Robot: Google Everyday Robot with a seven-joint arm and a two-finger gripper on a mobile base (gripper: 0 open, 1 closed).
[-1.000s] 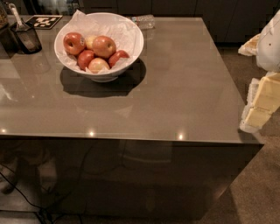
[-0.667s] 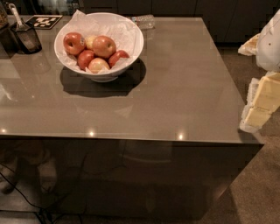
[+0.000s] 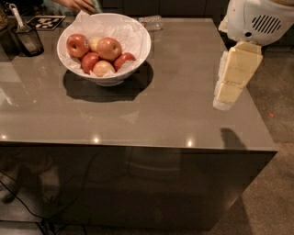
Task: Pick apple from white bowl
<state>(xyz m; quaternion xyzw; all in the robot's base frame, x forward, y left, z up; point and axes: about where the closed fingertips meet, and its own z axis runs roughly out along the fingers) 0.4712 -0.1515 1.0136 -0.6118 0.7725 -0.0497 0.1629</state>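
The white bowl [image 3: 138, 43], wide and lined with crinkled white paper, stands on the grey table at the back left. It holds several apples. The apple [image 3: 109, 48], large and red-orange with a yellowish blush, lies on top near the middle. A deeper-red apple [image 3: 78, 45] is to its left and a small pale one [image 3: 95, 42] is behind. My gripper [image 3: 223, 98], cream-coloured below a white arm housing [image 3: 257, 20], hangs over the table's right edge. It is far to the right of the bowl and holds nothing that I can see.
A small dark cup with a utensil [image 3: 27, 39] stands left of the bowl. A black-and-white marker card [image 3: 45, 22] and a clear plastic bottle [image 3: 150, 22] lie at the back. A person's hand [image 3: 76, 4] reaches in behind the bowl. The table's right edge [image 3: 257, 114] drops to carpet.
My gripper has moved left and up, from beyond the table's right edge to over it. A person's hand now shows behind the bowl. The bowl and apples have not moved.
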